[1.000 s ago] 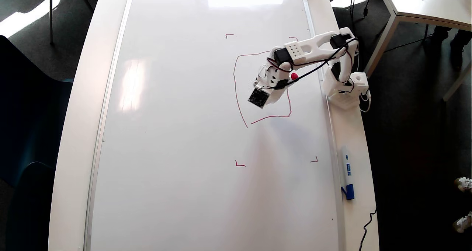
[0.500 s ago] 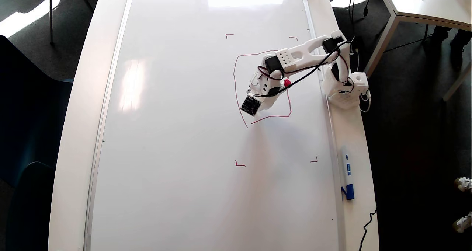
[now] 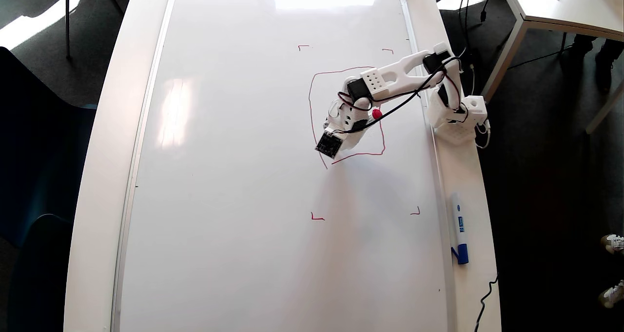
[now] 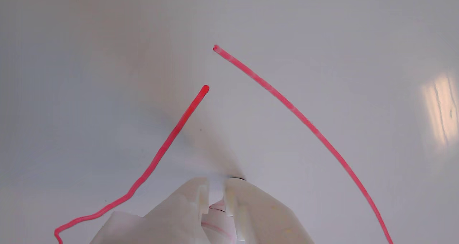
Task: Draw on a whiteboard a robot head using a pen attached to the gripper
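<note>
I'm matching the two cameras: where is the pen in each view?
Overhead view: the pen shows only as a red end on the arm, right of centre.
Wrist view: bottom centre, clamped in the hand.
Shared landmark: the robot head outline's unclosed corner, where two red line ends nearly meet.

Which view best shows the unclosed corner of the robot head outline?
The wrist view: the robot head outline's two red line ends stop apart, above the tool. The overhead view shows the whole outline small, that corner just beside the arm.
</note>
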You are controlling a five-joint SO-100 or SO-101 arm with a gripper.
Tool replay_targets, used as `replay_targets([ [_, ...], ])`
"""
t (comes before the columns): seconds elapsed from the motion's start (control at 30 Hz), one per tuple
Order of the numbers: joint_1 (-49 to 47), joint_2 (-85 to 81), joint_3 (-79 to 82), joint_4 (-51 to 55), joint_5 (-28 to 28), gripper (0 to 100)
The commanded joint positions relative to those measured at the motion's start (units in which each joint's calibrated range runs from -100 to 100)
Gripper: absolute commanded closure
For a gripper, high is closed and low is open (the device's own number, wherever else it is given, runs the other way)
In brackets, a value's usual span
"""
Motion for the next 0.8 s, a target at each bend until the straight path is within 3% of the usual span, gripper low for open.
replay_targets([
  [0.0,-0.78,-0.62,0.77,0.02,-0.13,99],
  [0.77,2.61,-14.29,22.92,1.06,-0.19,99],
])
